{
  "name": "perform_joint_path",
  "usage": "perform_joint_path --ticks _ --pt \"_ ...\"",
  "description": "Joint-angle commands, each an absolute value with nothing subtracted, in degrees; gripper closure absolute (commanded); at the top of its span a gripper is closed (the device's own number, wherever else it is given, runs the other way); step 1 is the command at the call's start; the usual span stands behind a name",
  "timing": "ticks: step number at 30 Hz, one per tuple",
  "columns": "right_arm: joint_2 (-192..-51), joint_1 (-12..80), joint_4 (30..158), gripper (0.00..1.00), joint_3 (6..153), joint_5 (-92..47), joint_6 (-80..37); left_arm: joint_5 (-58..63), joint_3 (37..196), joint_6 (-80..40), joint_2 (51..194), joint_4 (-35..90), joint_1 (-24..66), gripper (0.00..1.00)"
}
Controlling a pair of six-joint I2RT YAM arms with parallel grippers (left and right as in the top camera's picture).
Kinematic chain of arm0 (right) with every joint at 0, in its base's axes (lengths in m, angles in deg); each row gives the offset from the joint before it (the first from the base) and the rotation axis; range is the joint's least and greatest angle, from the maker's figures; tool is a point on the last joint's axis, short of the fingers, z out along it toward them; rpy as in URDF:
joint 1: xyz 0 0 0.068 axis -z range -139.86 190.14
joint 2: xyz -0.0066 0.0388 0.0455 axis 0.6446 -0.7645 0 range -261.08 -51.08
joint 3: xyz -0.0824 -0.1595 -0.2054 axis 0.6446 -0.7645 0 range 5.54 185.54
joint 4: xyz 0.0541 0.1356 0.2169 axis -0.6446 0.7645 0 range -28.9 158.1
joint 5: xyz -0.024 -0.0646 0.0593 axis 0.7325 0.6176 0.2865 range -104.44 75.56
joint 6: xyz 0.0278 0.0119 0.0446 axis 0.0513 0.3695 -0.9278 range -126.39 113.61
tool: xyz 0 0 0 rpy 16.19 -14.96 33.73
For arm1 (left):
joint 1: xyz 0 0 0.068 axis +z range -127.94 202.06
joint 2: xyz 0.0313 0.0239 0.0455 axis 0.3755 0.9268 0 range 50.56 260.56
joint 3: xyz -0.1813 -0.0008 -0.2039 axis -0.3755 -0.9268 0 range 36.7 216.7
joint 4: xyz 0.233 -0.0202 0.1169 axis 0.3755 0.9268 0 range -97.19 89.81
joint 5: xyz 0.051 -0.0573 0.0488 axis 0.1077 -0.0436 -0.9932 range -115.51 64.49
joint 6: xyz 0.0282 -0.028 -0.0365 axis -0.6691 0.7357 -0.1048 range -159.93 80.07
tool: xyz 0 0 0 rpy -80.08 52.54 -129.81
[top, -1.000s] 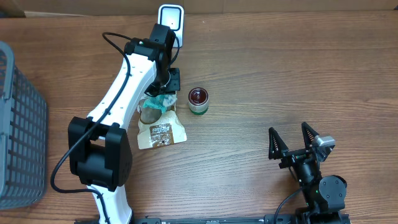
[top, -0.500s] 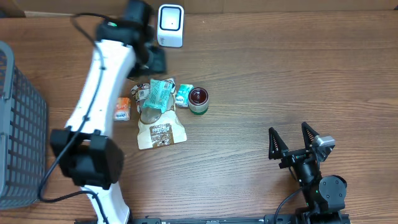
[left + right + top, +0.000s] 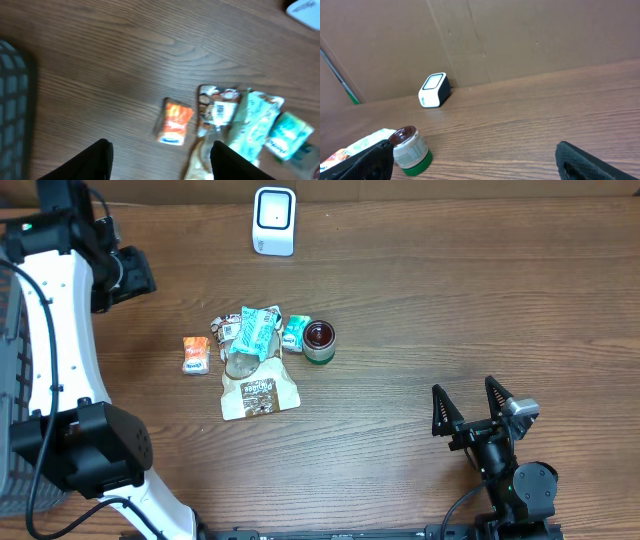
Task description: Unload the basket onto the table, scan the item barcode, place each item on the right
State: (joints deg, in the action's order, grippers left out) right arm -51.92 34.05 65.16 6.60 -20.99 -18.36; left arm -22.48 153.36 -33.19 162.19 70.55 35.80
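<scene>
At lower right the right gripper (image 3: 465, 388) stands spread wide and empty, the packets (image 3: 255, 345) lie mid-frame, and at upper left the left gripper (image 3: 160, 150) hangs parted, holding nothing, the barcode scanner (image 3: 274, 220) at top centre.

Even bright light, soft shadows, left wrist view motion-blurred — overhead and right wrist sharp.

The overhead view looks straight down on the whole surface (image 3: 450, 310). The left wrist view, at 10 o'clock, looks down on the packets (image 3: 235, 122), blurred. The right wrist view sits low at 5 o'clock, facing the scanner (image 3: 434, 90) and jar (image 3: 411, 145), both shared with overhead.
</scene>
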Motion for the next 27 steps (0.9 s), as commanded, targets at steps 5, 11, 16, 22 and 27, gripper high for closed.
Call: perform_joint_path --ticks 5,11,16,22,27 --pt "-51.25 33.72 64.68 0.00 5.99 -21.36 -19.06 -18.06 153.03 -47.63 161.25 70.35 35.93 0.26" --pt "-51.60 33.72 64.41 0.00 7.47 -29.95 -21.38 -18.46 153.03 -47.63 161.27 70.26 35.93 0.00" --pt "-59.05 33.72 67.69 0.00 15.95 -32.79 -21.31 -18.44 153.03 -47.63 161.30 70.13 35.90 0.00" --pt "-78.44 33.72 78.29 0.00 34.75 -36.48 -17.83 -18.44 153.03 -47.63 161.30 70.13 35.90 0.00" --pt "-98.89 33.70 95.32 0.00 55.67 -36.66 -17.83 -18.44 153.03 -47.63 161.30 70.13 35.90 0.00"
